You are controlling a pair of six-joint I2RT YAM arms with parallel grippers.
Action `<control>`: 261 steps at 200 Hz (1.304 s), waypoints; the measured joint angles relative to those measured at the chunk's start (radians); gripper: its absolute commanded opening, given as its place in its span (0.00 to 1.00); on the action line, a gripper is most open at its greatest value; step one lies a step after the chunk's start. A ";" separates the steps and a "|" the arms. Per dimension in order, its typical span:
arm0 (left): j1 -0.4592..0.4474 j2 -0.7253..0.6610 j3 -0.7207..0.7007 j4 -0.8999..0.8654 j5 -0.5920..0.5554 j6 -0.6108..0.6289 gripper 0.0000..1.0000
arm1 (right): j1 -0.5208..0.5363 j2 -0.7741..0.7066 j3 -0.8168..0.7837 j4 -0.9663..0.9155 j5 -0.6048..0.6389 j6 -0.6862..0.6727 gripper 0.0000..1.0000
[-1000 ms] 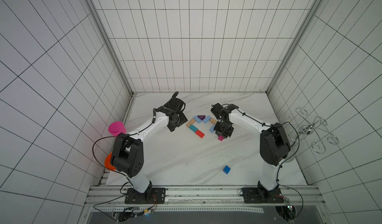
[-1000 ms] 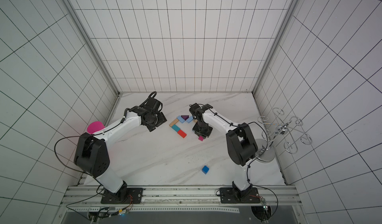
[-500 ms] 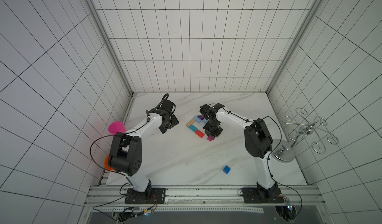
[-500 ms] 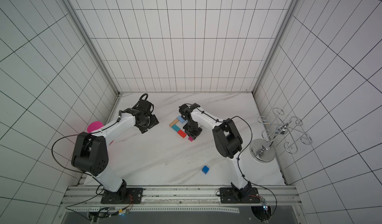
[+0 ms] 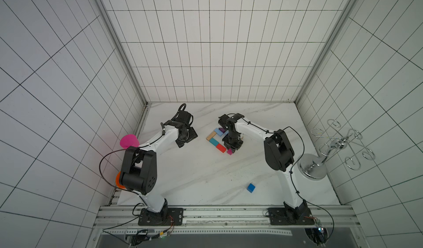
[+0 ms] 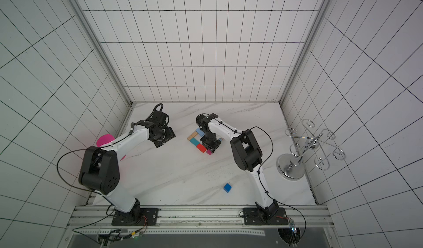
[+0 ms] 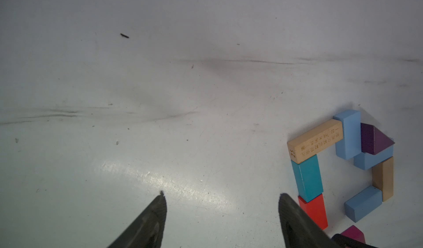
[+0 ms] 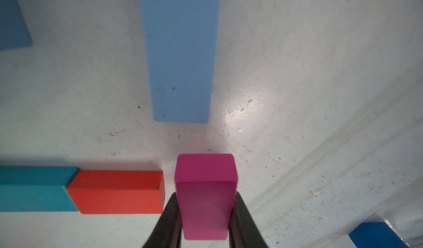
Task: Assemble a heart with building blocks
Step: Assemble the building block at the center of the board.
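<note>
Right now the right fingers [image 8: 168, 219] are clamped on the pink block [image 8: 206, 178], low at the tabletop [image 8: 320, 121] just beside the red block [image 8: 119, 192] in the unfinished heart [image 7: 307, 178]. The left fingers [image 7: 151, 221] hang apart, empty. A crooked release, or a finger brushing red on the way out, could skew the outline. The blue cube [image 5: 251, 187] lies well apart.
</note>
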 measured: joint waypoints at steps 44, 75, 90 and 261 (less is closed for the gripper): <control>0.001 0.000 0.000 0.002 0.001 0.001 0.76 | 0.000 0.011 0.000 0.005 -0.001 -0.002 0.00; 0.002 0.000 0.000 0.002 0.001 0.002 0.76 | -0.001 0.013 0.002 0.010 -0.003 -0.004 0.00; 0.003 0.000 0.000 0.002 0.001 0.005 0.76 | -0.007 0.016 0.002 0.014 -0.004 -0.005 0.00; 0.013 0.010 -0.001 0.018 0.016 0.009 0.76 | -0.027 0.051 0.012 0.041 -0.030 -0.013 0.00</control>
